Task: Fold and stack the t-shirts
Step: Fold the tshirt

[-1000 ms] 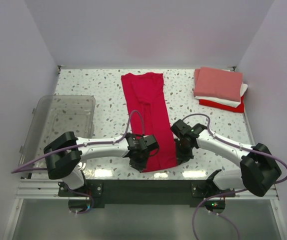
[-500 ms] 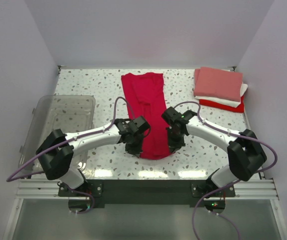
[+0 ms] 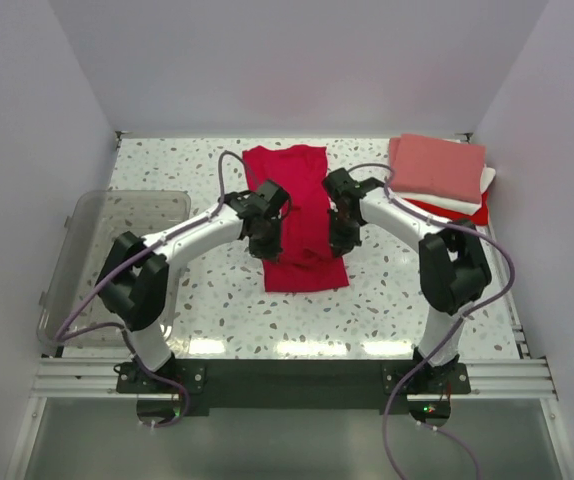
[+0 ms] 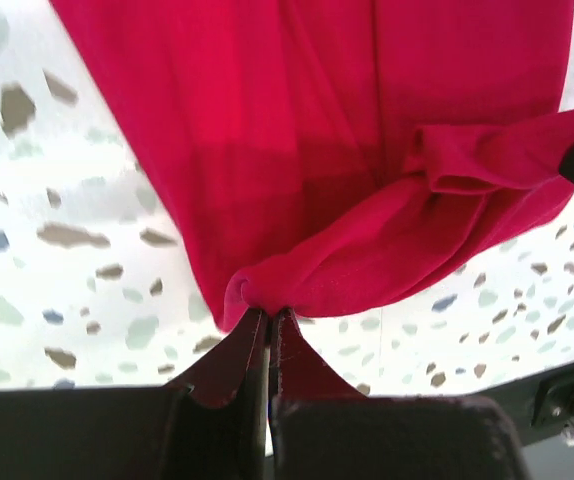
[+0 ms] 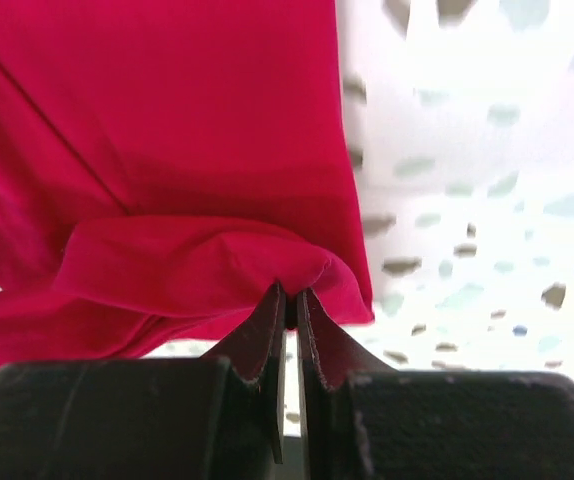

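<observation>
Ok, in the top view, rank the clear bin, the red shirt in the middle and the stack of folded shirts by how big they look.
1. clear bin: largest, covering the most table.
2. red shirt: next, long and narrow.
3. stack of folded shirts: smallest, though not far behind the red shirt.

Crimson t-shirt (image 3: 305,230) lies centrally, near end doubled back; pink-topped folded shirts (image 3: 437,168) stacked far right

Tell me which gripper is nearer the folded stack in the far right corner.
Right. The right gripper pinches the crimson shirt at its right edge, a short way left of the folded stack. The left gripper pinches the opposite edge, farther away.
</observation>
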Controlling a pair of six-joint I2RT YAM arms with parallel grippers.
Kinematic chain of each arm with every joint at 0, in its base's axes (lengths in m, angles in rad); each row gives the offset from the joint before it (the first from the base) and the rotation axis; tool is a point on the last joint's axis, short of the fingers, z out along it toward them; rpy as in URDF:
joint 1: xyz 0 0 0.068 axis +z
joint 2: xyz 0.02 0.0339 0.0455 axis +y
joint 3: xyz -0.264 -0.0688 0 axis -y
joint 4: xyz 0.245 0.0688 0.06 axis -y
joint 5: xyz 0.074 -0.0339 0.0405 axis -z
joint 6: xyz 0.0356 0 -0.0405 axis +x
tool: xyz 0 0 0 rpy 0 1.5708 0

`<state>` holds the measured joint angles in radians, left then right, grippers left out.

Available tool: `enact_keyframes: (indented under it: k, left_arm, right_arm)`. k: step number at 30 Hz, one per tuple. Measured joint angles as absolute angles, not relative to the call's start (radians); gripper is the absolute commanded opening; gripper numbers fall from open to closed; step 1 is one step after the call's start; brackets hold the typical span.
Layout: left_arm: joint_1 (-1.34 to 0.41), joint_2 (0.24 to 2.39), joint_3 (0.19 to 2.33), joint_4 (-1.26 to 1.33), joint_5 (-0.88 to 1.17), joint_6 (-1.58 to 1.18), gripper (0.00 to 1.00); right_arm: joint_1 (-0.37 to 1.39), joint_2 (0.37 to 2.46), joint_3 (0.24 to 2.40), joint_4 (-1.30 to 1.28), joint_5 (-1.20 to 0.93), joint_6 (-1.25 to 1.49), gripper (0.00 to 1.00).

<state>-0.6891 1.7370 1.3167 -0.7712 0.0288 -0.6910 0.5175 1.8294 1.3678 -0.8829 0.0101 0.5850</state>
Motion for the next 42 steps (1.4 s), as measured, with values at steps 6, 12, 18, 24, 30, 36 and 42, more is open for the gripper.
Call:
enact_keyframes:
  k: [6,12,18,24,30,36,42]
  left_arm:
    - [-0.62,1.855,1.434,-0.782,0.038,-0.627,0.0]
    - [-0.518,1.95,1.568,-0.796,0.046,-0.582,0.0]
    - [-0.446,2.026,1.679,-0.801,0.067,-0.557,0.0]
    - [-0.425,2.095,1.75,-0.802,0.083,-0.553,0.0]
    - [-0.41,2.136,1.769,-0.807,0.094,-0.546,0.0]
    - [-0.39,2.162,1.856,-0.849,0.066,-0.534,0.77]
    - [-0.376,2.134,1.985,-0.843,-0.009,-0.538,0.9]
  right_arm:
    - [0.475,1.985,1.588,-0.897,0.028,0.544,0.0]
    - [0.442,2.112,1.796,-0.914,0.039,0.524,0.0]
    - [0.411,2.223,1.956,-0.942,0.034,0.519,0.0]
    - [0.402,2.326,2.104,-0.975,0.035,0.516,0.0]
    - [0.392,2.381,2.173,-0.998,0.025,0.516,0.0]
    - [0.385,2.434,2.298,-1.031,-0.001,0.524,0.57]
    - [0.352,2.383,2.338,-1.019,-0.022,0.53,0.73]
